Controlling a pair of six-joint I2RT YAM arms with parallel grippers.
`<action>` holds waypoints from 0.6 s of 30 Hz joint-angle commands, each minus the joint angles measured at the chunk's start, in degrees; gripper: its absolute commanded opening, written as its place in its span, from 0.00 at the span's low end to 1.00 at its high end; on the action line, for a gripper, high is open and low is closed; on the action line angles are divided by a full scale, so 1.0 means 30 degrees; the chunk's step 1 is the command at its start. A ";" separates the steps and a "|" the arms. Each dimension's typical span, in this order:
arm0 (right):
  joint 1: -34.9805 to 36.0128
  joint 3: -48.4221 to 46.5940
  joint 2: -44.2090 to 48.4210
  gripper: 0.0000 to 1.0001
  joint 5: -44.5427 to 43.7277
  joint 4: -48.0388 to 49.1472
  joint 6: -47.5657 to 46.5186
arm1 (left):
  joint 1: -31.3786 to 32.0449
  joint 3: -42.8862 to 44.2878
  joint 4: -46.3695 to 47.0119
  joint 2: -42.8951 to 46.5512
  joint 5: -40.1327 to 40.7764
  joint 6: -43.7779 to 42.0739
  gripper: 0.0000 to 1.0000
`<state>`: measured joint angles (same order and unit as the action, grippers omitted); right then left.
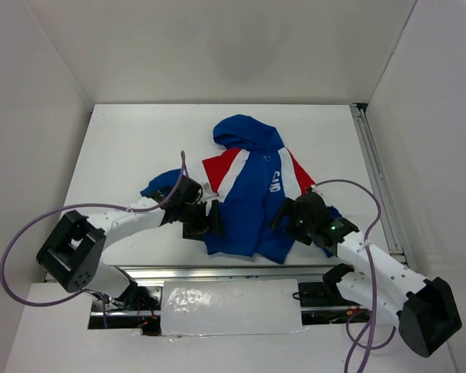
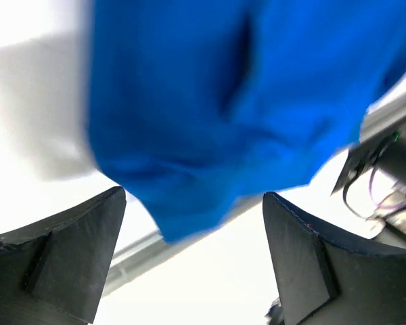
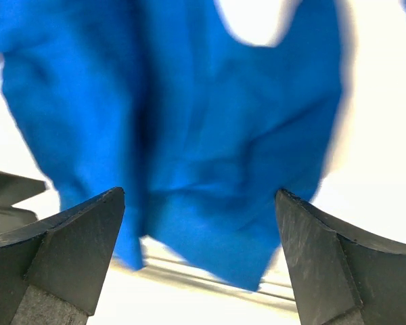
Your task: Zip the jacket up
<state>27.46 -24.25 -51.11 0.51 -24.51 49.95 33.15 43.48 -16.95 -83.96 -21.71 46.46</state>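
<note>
The royal-blue hooded jacket point(image 1: 252, 198) lies on the white table point(image 1: 132, 148), hood at the far end, with red and white chest panels and white lettering. My left gripper point(image 1: 207, 221) is at the jacket's lower left hem, open and empty. In the left wrist view the blue fabric point(image 2: 223, 101) lies just beyond my open left gripper point(image 2: 193, 230). My right gripper point(image 1: 286, 214) is at the jacket's lower right side, open and empty. In the right wrist view the blue hem point(image 3: 210, 135) hangs blurred beyond my open right gripper point(image 3: 199, 233). I cannot see the zipper.
A metal rail point(image 1: 377, 179) runs along the table's right edge. Another rail point(image 1: 217, 272) runs along the near edge, just below the jacket's hem. White walls enclose the table on three sides. Purple cables point(image 1: 31, 225) loop off both arms.
</note>
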 commanded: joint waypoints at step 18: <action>0.6928 -0.1906 -0.2175 0.99 0.0327 -0.2698 0.1630 | 0.5328 -0.0868 -1.0147 0.5665 0.6683 0.7162 0.95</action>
<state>47.05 -29.10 -55.00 -0.14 -33.54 53.67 48.71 43.27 -44.18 -67.00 -3.07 63.44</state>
